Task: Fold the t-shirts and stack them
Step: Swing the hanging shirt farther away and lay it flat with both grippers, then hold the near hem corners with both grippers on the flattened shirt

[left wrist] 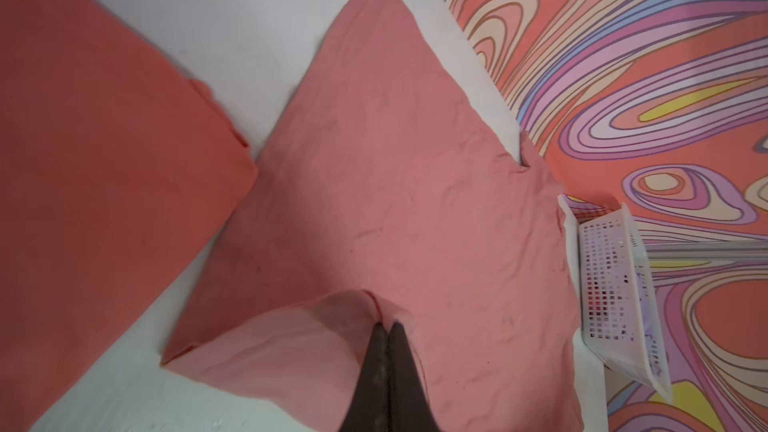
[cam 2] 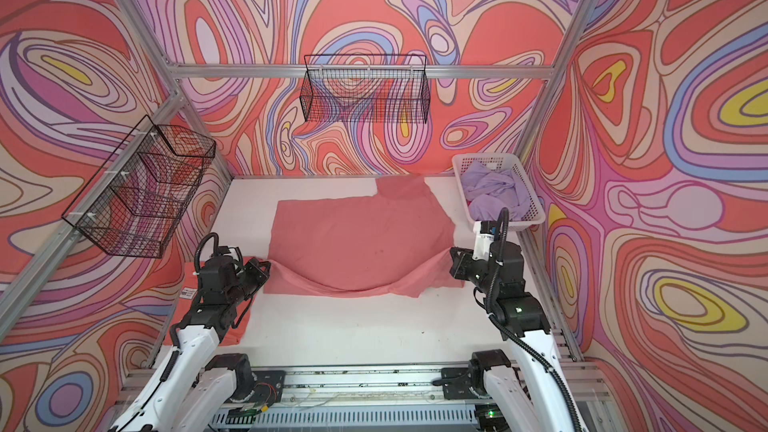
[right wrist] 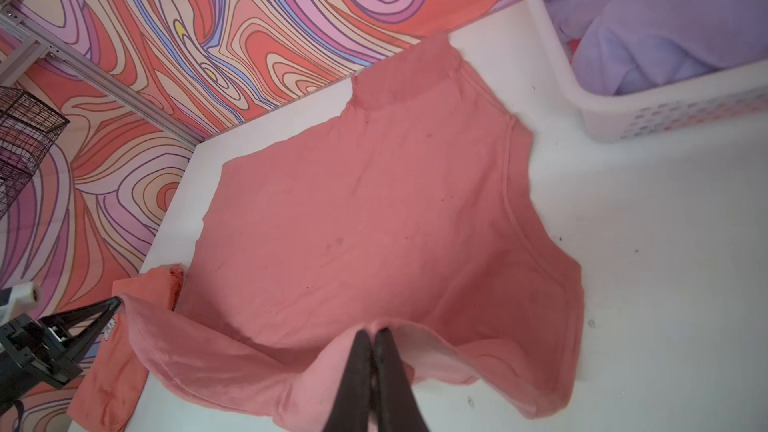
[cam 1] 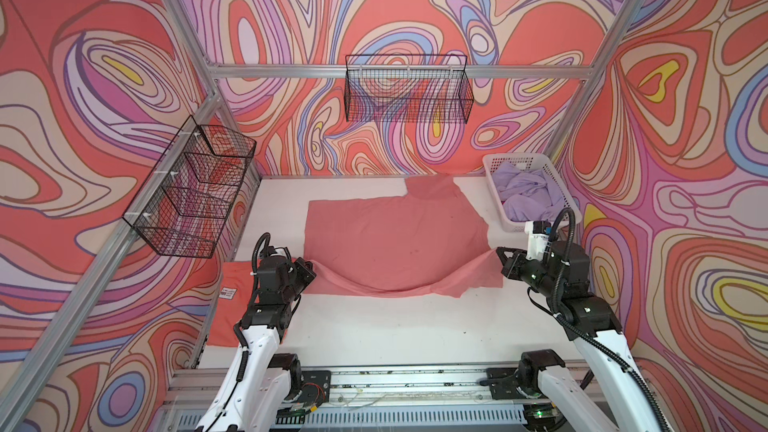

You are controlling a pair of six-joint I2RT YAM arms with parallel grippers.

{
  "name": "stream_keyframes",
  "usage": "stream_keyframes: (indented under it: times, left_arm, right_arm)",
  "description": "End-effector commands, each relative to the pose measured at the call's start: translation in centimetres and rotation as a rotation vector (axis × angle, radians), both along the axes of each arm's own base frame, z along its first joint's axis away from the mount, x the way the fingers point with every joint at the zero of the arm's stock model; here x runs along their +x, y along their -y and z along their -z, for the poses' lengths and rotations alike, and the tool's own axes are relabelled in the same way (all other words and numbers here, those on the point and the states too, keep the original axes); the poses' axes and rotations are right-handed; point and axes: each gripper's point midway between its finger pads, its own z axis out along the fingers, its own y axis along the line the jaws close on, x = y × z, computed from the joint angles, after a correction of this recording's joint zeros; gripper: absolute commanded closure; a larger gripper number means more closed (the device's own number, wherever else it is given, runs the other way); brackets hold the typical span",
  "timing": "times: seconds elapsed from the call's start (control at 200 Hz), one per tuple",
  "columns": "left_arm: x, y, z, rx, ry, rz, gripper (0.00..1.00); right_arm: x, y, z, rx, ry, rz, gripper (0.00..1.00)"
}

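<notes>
A salmon-pink t-shirt [cam 1: 395, 238] [cam 2: 361, 234] lies spread on the white table, one sleeve toward the back wall. Its near edge is lifted at both ends and sags in the middle. My left gripper [cam 1: 312, 271] [left wrist: 387, 324] is shut on the near left corner of that shirt. My right gripper [cam 1: 498, 254] [right wrist: 373, 332] is shut on its near right side, beside the near sleeve. A folded orange-coral t-shirt [cam 1: 232, 305] [left wrist: 104, 168] with a white label lies at the table's left under my left arm. A lavender t-shirt [cam 1: 528, 197] [right wrist: 656, 27] lies crumpled in the basket.
A white slatted basket [cam 1: 496, 191] [cam 2: 465, 193] stands at the back right corner of the table. Black wire baskets hang on the left wall [cam 1: 191, 189] and the back wall [cam 1: 409, 91]. Bare white tabletop [cam 1: 395, 326] lies in front of the shirt.
</notes>
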Motion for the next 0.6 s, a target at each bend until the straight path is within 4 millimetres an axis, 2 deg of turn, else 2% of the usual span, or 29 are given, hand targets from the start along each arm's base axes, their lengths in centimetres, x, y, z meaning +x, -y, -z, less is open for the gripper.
stream_keyframes:
  times: [0.0, 0.07, 0.265, 0.401, 0.596]
  left_arm:
    - [-3.8, -1.6, 2.1, 0.036, -0.170, -0.102, 1.00]
    - [-5.2, -2.0, 2.3, 0.033, -0.202, -0.137, 1.00]
    - [-8.5, -2.5, 3.9, 0.005, -0.309, -0.212, 1.00]
    - [-9.6, -2.4, 4.8, 0.001, -0.371, -0.221, 1.00]
    - [-11.2, -2.7, 5.4, 0.015, -0.451, -0.245, 1.00]
  right_arm:
    - [-2.1, 0.3, 3.4, 0.099, -0.199, 0.082, 1.00]
    - [-3.3, 0.0, 5.3, 0.171, -0.293, 0.117, 1.00]
    - [-6.8, 0.3, 8.5, 0.272, -0.450, 0.229, 1.00]
    - [-9.2, 0.5, 10.1, 0.302, -0.544, 0.280, 1.00]
    - [-13.0, 1.6, 12.0, 0.246, -0.706, 0.362, 1.00]
